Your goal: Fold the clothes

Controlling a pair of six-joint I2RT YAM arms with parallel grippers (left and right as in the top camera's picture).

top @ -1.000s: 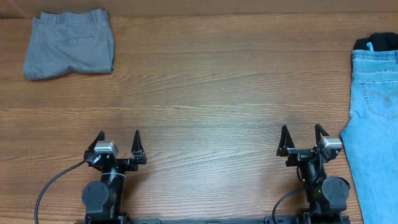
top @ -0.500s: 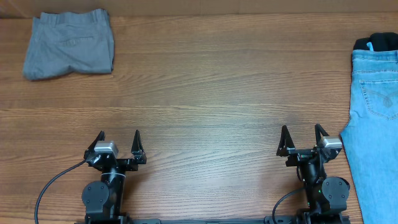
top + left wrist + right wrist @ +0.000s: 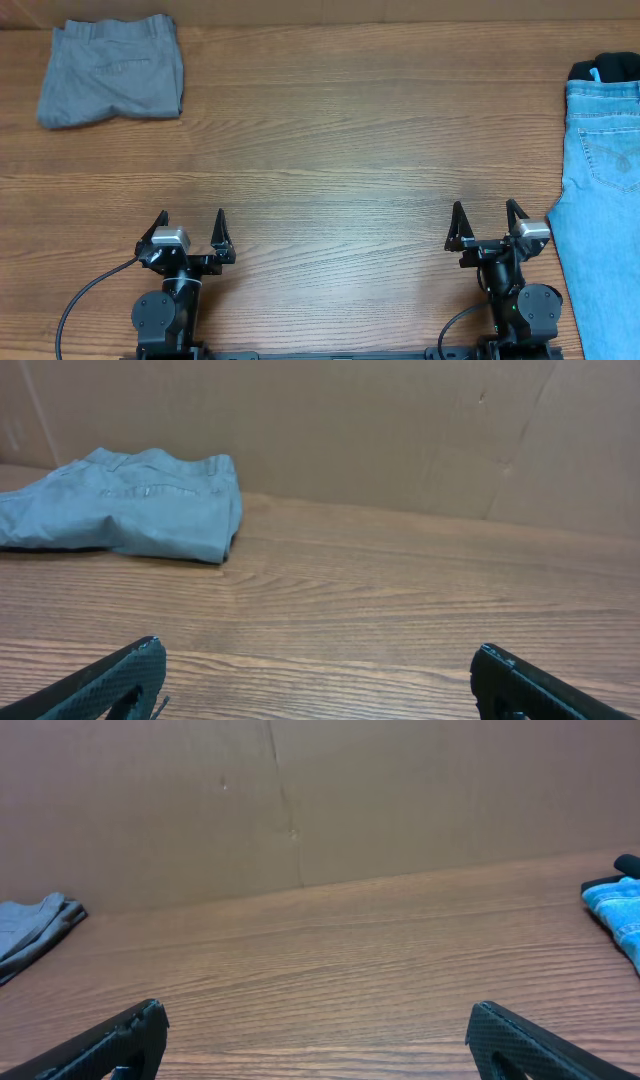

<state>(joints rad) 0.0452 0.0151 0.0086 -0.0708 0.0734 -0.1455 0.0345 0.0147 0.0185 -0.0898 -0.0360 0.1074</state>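
**Q:** What does the overhead view show?

**A:** A brown wooden table [image 3: 330, 130] with long, horizontal grain. The jeans [image 3: 605, 210] are light blue denim with paler fading and a stitched back pocket. They lie flat along the right edge, running from the far side towards the near side, and the frame cuts them off. A black garment [image 3: 603, 67] with a bright blue trim shows at their far end. Soft, creased grey trousers [image 3: 112, 70] sit folded in the far left corner, well apart from the jeans.

**Q:** And the grippers?

**A:** Both sit at the near edge. The left gripper [image 3: 191, 215] and the right gripper [image 3: 485, 206] each show two pointed black fingers spread wide, holding nothing. The right one stands just beside the jeans' edge. A black cable [image 3: 85, 295] curves out from the left gripper.

**Q:** The left wrist view?

**A:** Two dark, matte fingers [image 3: 115, 680] stand far apart at the bottom corners, with bare wood between them. The grey trousers lie rumpled at the far left, against a plain cardboard wall [image 3: 420, 440].

**Q:** The right wrist view?

**A:** Its fingers [image 3: 110, 1042] are likewise wide apart and empty. A sliver of blue denim shows at the right edge, with a bit of black cloth behind it. A grey fold shows at the far left, in front of the creased cardboard.
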